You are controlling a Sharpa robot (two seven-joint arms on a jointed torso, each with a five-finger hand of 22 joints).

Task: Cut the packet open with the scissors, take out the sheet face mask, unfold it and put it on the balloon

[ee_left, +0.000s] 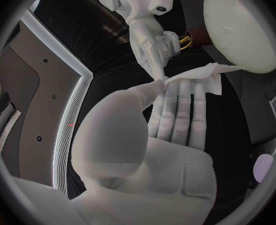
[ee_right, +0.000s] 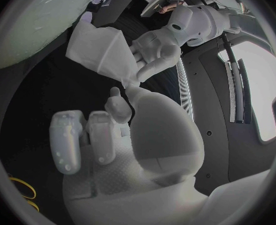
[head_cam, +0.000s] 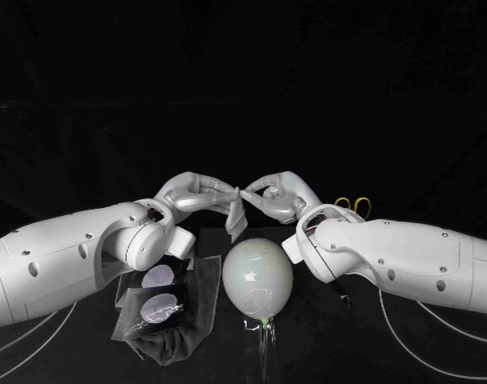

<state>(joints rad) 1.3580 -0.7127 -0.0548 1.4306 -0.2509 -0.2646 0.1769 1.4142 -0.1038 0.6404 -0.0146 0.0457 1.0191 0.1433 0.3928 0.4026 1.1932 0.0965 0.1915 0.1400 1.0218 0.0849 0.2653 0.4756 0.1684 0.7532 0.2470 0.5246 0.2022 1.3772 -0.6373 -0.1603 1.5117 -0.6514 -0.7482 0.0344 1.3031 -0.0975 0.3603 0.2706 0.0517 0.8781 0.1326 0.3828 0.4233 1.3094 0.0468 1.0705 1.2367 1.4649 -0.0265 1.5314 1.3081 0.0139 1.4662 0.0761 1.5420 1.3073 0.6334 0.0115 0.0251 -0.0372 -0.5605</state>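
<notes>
aloft, left hand (head_cam: 193,194) and right hand (head_cam: 276,197) pinch the mask (head_cam: 237,218), hanging lengthwise down.

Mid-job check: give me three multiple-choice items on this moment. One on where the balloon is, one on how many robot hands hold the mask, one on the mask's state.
1. Where is the balloon?
A gripped by one robot hand
B resting on the table, ungripped
C hanging above the table

2. How many robot hands hold the sheet mask?
A none
B one
C two

3. The sheet mask is:
A spread over the balloon
B lying flat on the table
C hanging folded in the air

Answers:
1 B: the balloon sits on the table with neither hand on it.
2 C: the left robot hand and right robot hand both pinch its top edge.
3 C: it dangles from their fingertips, off the balloon.
</notes>
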